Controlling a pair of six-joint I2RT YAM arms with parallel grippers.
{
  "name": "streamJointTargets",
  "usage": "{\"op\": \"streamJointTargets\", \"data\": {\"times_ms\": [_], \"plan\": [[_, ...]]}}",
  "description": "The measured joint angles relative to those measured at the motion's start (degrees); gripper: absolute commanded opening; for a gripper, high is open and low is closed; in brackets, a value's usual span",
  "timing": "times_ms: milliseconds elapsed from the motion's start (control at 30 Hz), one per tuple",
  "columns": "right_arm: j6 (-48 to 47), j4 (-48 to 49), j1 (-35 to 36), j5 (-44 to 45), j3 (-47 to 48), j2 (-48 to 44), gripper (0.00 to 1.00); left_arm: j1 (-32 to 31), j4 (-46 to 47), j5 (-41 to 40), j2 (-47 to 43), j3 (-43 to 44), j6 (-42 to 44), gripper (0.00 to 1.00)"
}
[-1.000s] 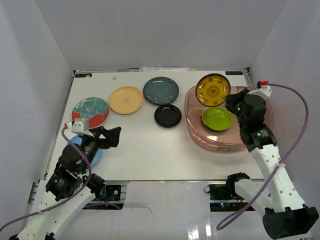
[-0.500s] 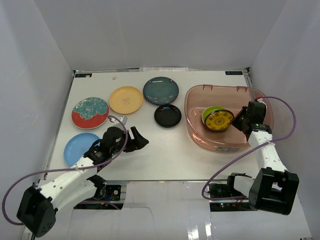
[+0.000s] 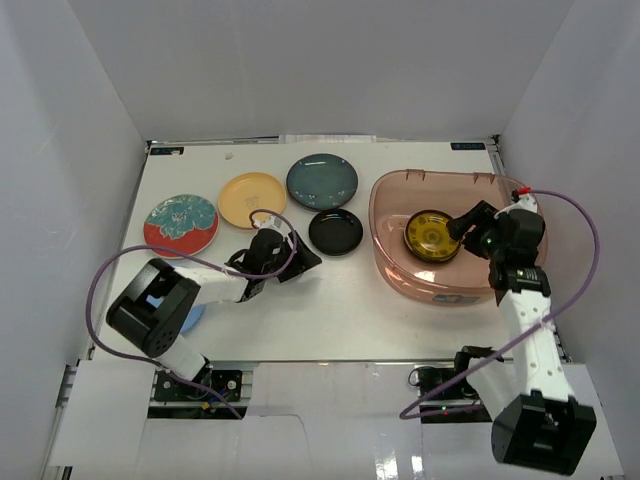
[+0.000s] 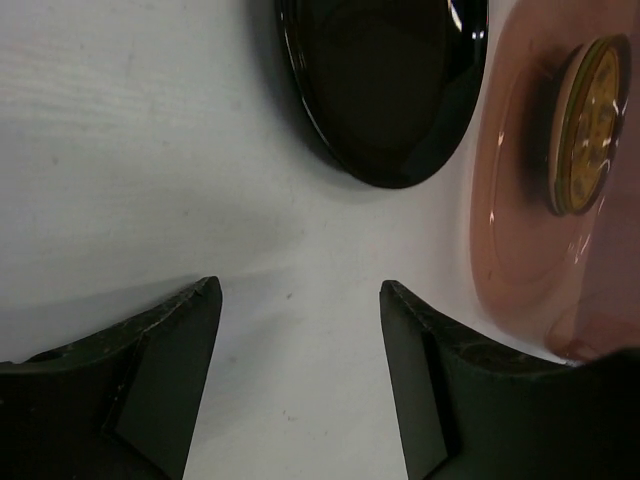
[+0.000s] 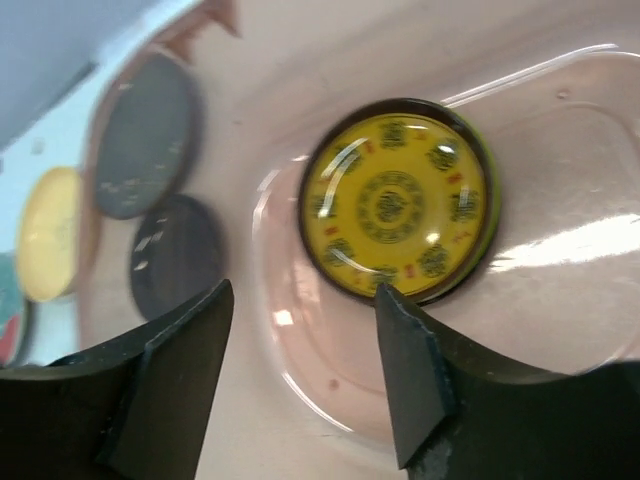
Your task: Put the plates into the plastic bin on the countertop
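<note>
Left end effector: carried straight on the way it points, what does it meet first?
Either the white table top ahead of the open left end effector or the black plate lying there; whether it comes down short of the plate, hits the rim or passes above is unclear.

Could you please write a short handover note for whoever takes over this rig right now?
Left end effector: open, empty, low over the white countertop beside the glossy black round plate.
Right end effector: open, empty, above the yellow patterned round plate inside the translucent pinkish plastic bin.
Done: that yellow plate lies in the bin.
Left: the black plate, dark teal round plate, pale yellow-orange round plate, red-and-teal patterned round plate and a light blue plate mostly hidden under the left arm, all on the countertop.
</note>
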Motion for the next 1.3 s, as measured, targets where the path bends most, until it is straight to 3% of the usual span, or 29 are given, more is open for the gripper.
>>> {"op": "streamJointTargets", "data": {"times_ms": [300,333,467,567,767,933,1100,1267,1300], "plan": [[2.6,0.7,9.2,-5.2,-10.2,-18.8,0.61,0.0,4.8,-7.5,17.4,15.3,-2.0,0.58],[3.2,0.7,10.5,-5.6,-11.3,-20.0,0.60,0.0,4.4,-8.4,18.8,17.2,-2.0,0.44],[4.7,-0.7,14.4,-6.3,-15.0,-24.4,0.60,0.0,1.6,-12.3,24.2,23.6,-1.0,0.06],[5.0,-1.5,15.1,-6.7,-15.4,-26.9,0.61,0.0,1.3,-13.6,23.2,23.0,-1.2,0.00],[4.8,-1.6,15.7,-9.5,-15.2,-28.0,0.75,-0.2,-1.6,-16.6,7.3,8.4,0.7,0.00],[4.4,-2.4,19.6,-12.1,-12.2,-24.5,0.87,-0.2,-9.9,-15.7,-16.9,-3.2,4.2,0.00],[3.5,-2.6,34.2,-9.1,-6.4,-17.0,0.98,-0.7,-15.8,-7.4,-39.5,-4.9,6.8,0.00],[3.3,-1.2,54.3,-0.7,1.0,-6.2,1.00,-1.2,-19.8,1.2,-47.4,-3.9,7.8,0.00],[3.5,-0.2,56.1,0.0,1.8,-4.2,0.95,-1.2,-21.0,2.4,-48.0,-3.9,8.0,0.00]]}}
